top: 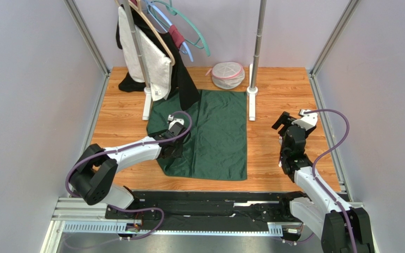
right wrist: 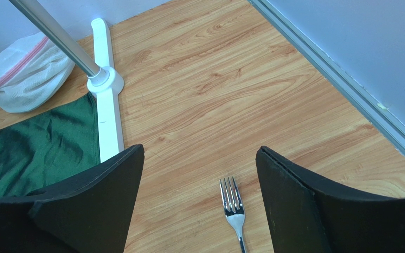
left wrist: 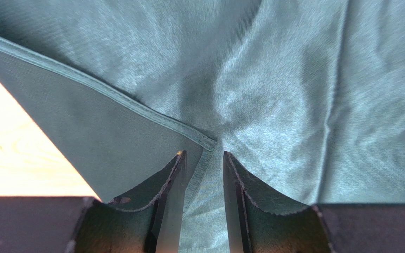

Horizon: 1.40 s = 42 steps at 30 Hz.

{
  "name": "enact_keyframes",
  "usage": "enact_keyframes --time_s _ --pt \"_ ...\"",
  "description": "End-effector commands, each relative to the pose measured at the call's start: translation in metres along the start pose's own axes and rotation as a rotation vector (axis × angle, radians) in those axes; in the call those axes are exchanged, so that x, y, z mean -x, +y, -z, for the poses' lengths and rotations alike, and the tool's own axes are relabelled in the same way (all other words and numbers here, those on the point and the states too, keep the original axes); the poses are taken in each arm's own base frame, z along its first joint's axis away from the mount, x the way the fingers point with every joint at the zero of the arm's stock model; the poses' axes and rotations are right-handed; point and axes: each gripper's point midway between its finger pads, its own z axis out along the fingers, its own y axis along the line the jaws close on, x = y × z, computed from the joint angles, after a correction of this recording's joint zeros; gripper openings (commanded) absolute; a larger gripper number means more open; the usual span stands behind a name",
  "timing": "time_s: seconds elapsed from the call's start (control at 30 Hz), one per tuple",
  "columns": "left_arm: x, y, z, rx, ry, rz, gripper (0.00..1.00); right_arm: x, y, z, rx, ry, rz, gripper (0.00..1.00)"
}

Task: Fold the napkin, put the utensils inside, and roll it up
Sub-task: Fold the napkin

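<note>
One napkin (left wrist: 294,95) corner under open left end effector (left wrist: 203,156).

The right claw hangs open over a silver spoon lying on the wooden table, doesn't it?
Not a spoon. The right wrist view shows tines: it is a silver fork lying on the wooden table, with the right gripper open above it.

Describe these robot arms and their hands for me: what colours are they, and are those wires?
The left arm and the right arm are each a chain of smooth white shells and chunky black joints. A lavender cable loops loosely along each one. The left hand and the right hand each have two flat, matte black fingers with angled tips. No markings are visible.
</note>
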Motion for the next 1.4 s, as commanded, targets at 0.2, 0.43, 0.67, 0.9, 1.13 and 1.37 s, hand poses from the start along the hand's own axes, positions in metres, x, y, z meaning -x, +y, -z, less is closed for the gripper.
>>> enact_keyframes --time_s 0.2,0.43,0.67,0.9,1.13,1.37 --pt "0.016 -0.002 0.003 -0.074 -0.040 0.082 0.40 0.026 0.009 -0.003 0.009 -0.057 -0.047 0.82" --pt "0.008 -0.009 -0.003 -0.109 -0.009 0.085 0.40 0.025 0.009 -0.004 0.008 -0.053 -0.047 0.82" --pt "0.000 -0.005 -0.007 -0.084 0.015 0.087 0.40 0.025 0.009 -0.004 0.009 -0.052 -0.047 0.82" --pt "-0.003 0.000 -0.010 -0.055 0.023 0.085 0.37 0.025 0.009 -0.004 0.008 -0.052 -0.045 0.81" --pt "-0.003 0.003 -0.010 -0.042 0.017 0.086 0.27 0.025 0.009 -0.004 0.009 -0.049 -0.044 0.81" --pt "-0.001 0.008 -0.009 -0.013 0.012 0.085 0.13 0.025 0.009 -0.004 0.007 -0.049 -0.044 0.81"
